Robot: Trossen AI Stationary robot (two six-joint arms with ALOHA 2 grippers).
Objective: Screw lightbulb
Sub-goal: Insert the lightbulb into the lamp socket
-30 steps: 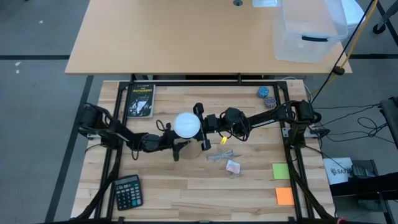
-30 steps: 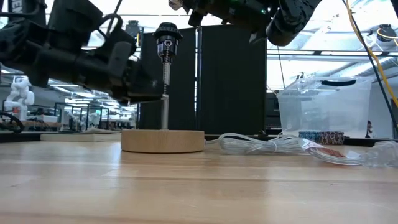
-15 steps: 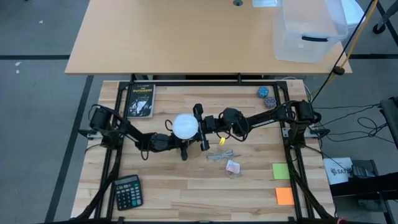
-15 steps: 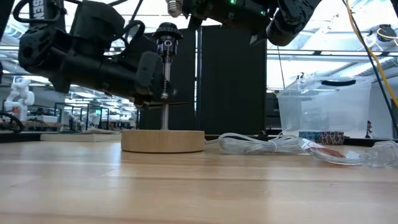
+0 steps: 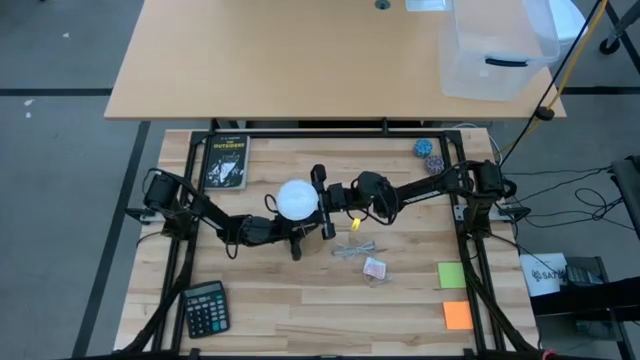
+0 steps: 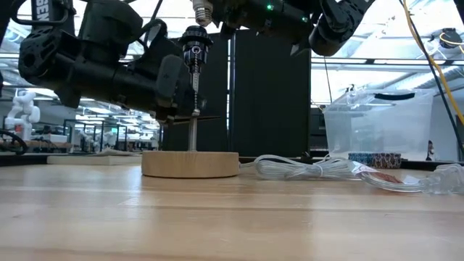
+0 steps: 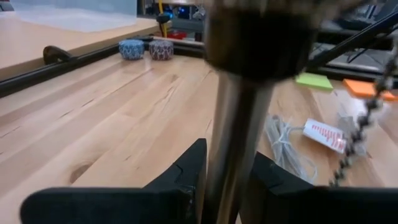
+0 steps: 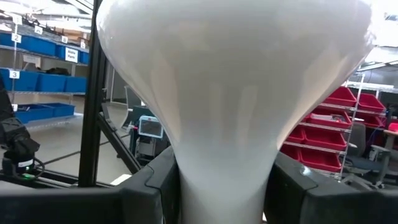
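Observation:
The white lightbulb [image 5: 298, 200] is held dome up over the lamp stand; its silver screw base [image 6: 201, 10] hangs just above the black socket [image 6: 194, 38]. I cannot tell whether they touch. The stand has a round wooden base [image 6: 190, 164] resting on the table and an upright metal rod [image 6: 192, 134]. My right gripper [image 5: 320, 201] reaches in from the table's right and is shut on the bulb. My left gripper [image 5: 296, 238] reaches in from the left and is shut on the rod. My left gripper pinches the stand's metal rod [image 7: 231, 155] between its two fingers, about halfway up, below the socket. The fingers come level from the table's left and lie across the upright rod. The stand's base stays on the table. My right gripper pinches the bulb's tapering white neck [image 8: 224, 168] between its two fingers [image 8: 155, 180], below the dome. The fingers come level from the table's right. The bulb is upright, dome up, screw base down, lifted clear of the table.
A clear cord [image 5: 355, 248] and a small tag [image 5: 375, 267] lie right of the stand. A calculator [image 5: 205, 308] is near left, a book [image 5: 226, 162] far left, two small tins [image 5: 428, 150] far right, sticky notes [image 5: 452, 274] near right.
My left gripper has gone toward the table's right, up to the stand, and now has the rod between its fingers. The bulb in my right gripper has shifted slightly left and down, so its screw base now shows just above the socket.

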